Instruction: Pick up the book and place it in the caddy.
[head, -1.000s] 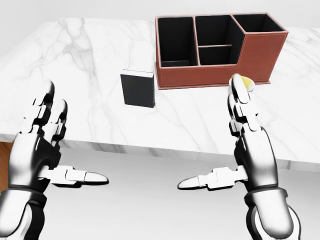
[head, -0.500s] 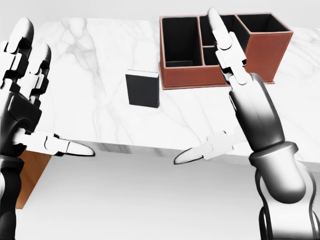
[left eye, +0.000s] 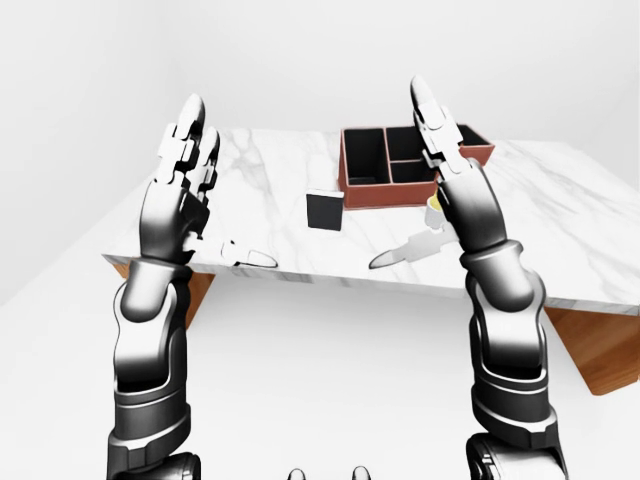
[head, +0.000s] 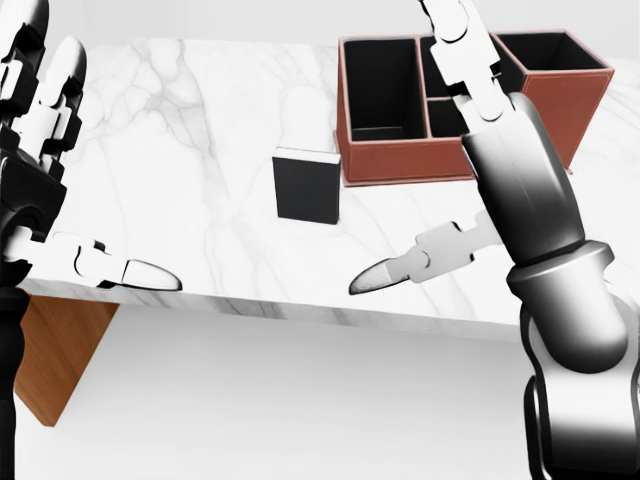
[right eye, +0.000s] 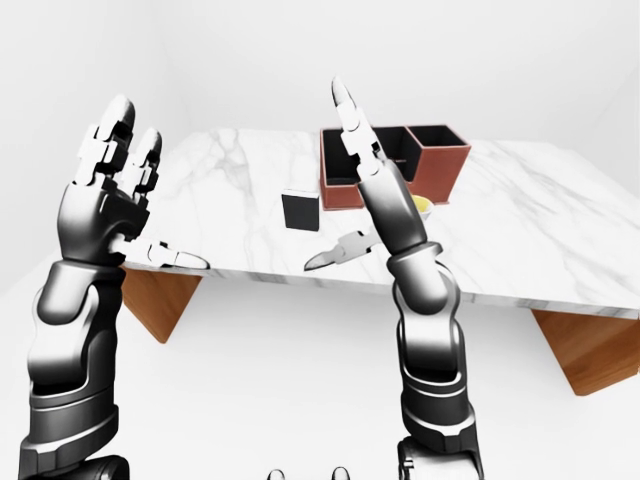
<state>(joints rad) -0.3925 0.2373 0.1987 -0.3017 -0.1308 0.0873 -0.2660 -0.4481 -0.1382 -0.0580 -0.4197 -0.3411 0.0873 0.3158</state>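
Nothing done yet: book (head: 307, 187) upright on counter (head: 180, 130), at eight o'clock from empty caddy (head: 440, 160). Left hand (left eye: 185, 190) and right hand (left eye: 445, 170) raised, spread wide, holding nothing. Grasping, lifting, placing all remaining.

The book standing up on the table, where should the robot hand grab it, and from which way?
Probably by its top edge, coming from above. The black book stands upright on the marble table, apart from the caddy, so its two broad faces are free to pinch. The open right hand looks nearer to it than the left hand.
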